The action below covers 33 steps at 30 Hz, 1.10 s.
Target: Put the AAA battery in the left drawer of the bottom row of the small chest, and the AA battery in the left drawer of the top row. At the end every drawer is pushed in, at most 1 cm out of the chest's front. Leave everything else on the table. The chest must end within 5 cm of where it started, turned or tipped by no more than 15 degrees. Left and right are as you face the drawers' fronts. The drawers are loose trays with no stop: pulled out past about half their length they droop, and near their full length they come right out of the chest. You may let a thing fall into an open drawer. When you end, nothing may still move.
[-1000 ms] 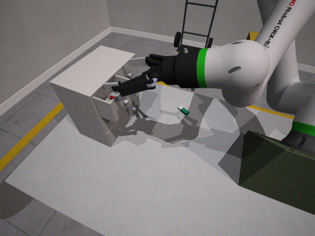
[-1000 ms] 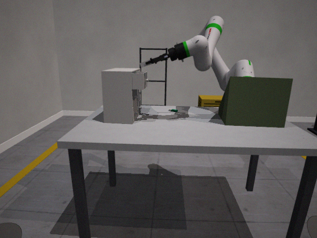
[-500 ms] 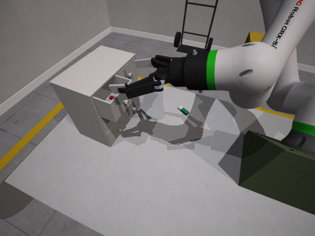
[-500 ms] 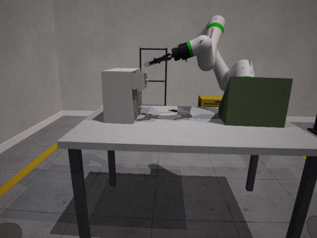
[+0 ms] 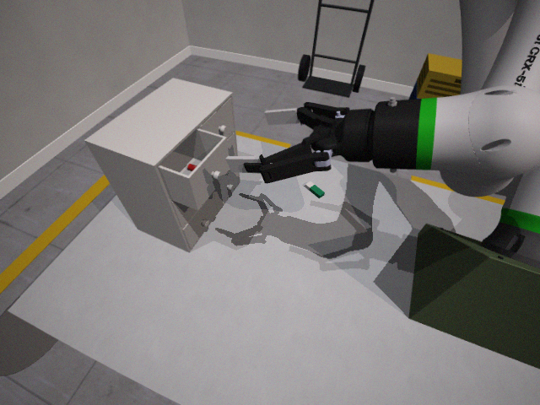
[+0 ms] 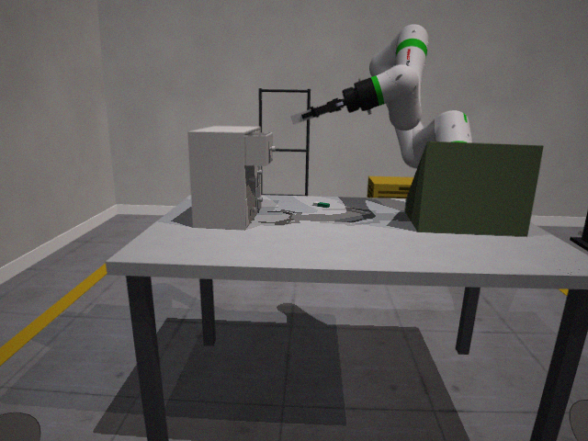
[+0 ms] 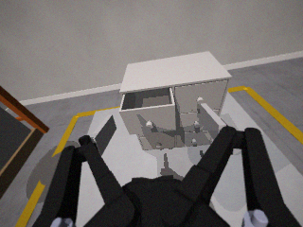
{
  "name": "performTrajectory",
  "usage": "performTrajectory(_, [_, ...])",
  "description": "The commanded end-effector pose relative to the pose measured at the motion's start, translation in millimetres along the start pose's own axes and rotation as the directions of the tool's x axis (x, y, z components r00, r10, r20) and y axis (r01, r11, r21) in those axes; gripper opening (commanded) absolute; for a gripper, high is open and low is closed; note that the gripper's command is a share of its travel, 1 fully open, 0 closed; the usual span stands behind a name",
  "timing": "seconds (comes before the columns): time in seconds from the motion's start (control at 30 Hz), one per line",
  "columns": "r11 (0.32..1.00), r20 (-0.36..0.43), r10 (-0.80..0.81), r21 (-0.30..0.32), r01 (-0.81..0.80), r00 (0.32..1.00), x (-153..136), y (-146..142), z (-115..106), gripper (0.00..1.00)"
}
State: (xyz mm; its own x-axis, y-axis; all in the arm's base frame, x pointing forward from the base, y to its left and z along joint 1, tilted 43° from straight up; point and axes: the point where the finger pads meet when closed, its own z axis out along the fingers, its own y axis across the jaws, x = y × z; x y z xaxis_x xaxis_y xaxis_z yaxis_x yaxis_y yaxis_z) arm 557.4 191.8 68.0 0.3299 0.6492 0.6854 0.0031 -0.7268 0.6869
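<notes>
Red marked one small item [image 5: 191, 166], likely a battery but too small to tell AA from AAA, inside the top-left drawer [image 5: 203, 187] [image 6: 258, 149] [image 7: 137, 119], ahead of and below the end effector [image 5: 261, 137] [image 6: 297, 118] [image 7: 155, 116]. That drawer stood open, its front wall between the item and the end effector. The fingers were spread wide, pinching nothing. Around the drawer was one chest [image 5: 157, 121] [image 6: 218, 180] [image 7: 175, 71], with five knobs visible from the wrist. One green-and-white block [image 5: 315, 190] [image 6: 323, 205] lay on the tabletop [image 5: 218, 314] [image 6: 332, 251], below the end effector; one large dark-green box-like object [image 5: 471, 296] [image 6: 474, 189] stood well behind it.

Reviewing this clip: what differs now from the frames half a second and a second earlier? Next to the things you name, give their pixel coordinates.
The open black two-finger gripper [image 5: 261, 137] [image 6: 297, 118] [image 7: 155, 116] has backed away from the white chest [image 5: 161, 117] [image 6: 218, 180] [image 7: 175, 71], toward the robot's base. Nothing was visibly grasped or released. The pulled-out upper-left drawer [image 5: 204, 174] [image 6: 258, 149] [image 7: 134, 119], red-ended item [image 5: 191, 166] inside it and green-and-white block [image 5: 316, 191] [image 6: 323, 205] stayed put.
</notes>
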Motion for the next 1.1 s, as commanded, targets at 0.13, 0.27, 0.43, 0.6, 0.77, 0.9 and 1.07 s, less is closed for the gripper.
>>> performTrajectory(0.13, [1.000, 0.003, 0.001, -0.002, -0.001, 1.000, -12, 0, -46, 1.00])
performTrajectory(0.27, [1.000, 0.003, 0.001, -0.002, -0.001, 1.000, -16, 0, -59, 1.00])
performTrajectory(0.43, [1.000, 0.003, 0.001, -0.002, -0.001, 1.000, -18, 0, -66, 1.00])
performTrajectory(0.6, [1.000, 0.003, 0.001, -0.002, -0.001, 1.000, -20, 0, -72, 1.00])
performTrajectory(0.77, [1.000, 0.003, 0.001, -0.002, -0.001, 1.000, -21, 0, -74, 1.00])
performTrajectory(0.9, [1.000, 0.003, 0.001, -0.002, -0.001, 1.000, -21, 0, -74, 1.00])
performTrajectory(1.07, [1.000, 0.024, 0.000, -0.007, 0.000, 1.000, -20, 1, -73, 1.00])
